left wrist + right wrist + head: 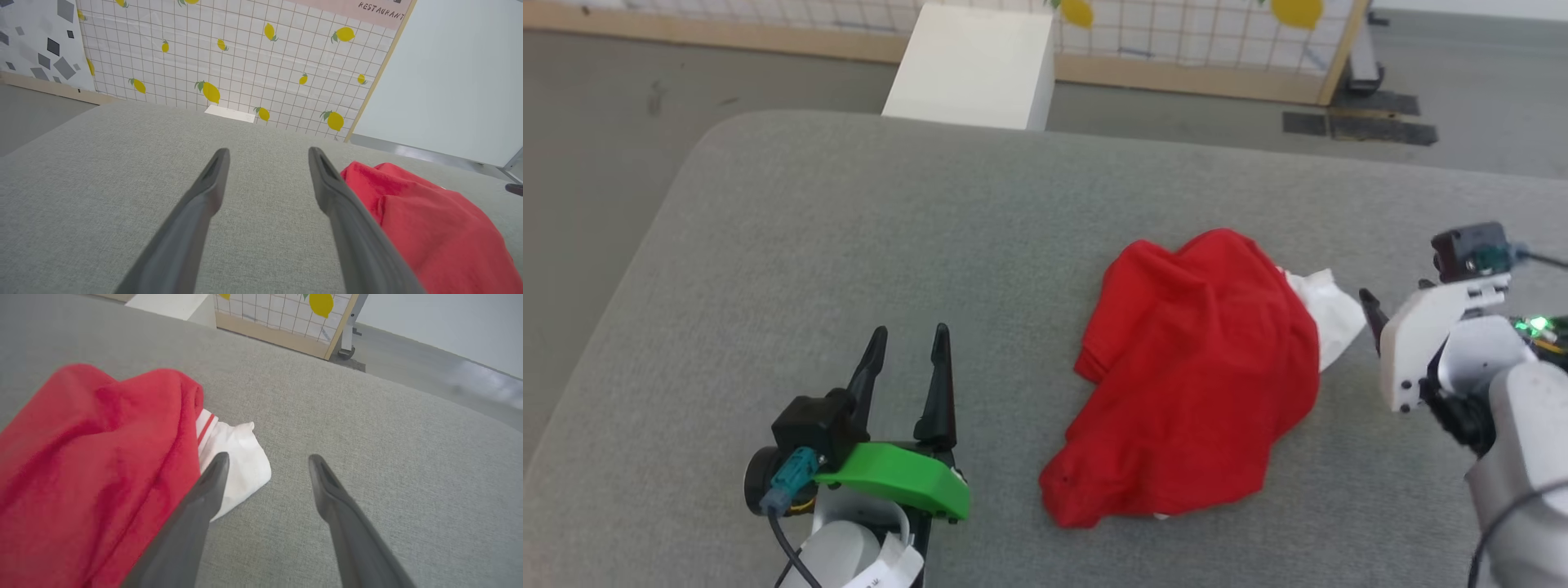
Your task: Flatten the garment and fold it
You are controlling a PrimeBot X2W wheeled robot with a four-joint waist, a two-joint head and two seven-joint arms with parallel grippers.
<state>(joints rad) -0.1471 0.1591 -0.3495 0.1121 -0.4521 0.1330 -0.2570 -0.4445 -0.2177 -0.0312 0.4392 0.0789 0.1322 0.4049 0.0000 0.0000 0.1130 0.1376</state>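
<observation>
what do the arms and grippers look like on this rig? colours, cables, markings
Left gripper: two long dark tapered fingers, black camera block, bright green mount, teal connector with black cable, white forearm with a printed tag. Right gripper: same dark fingers, white shell, black camera, lit green LED, pale grey forearm.

Soft matt red cloth garment, coarse-woven grey fabric table cover, glossy green plastic bracket
</observation>
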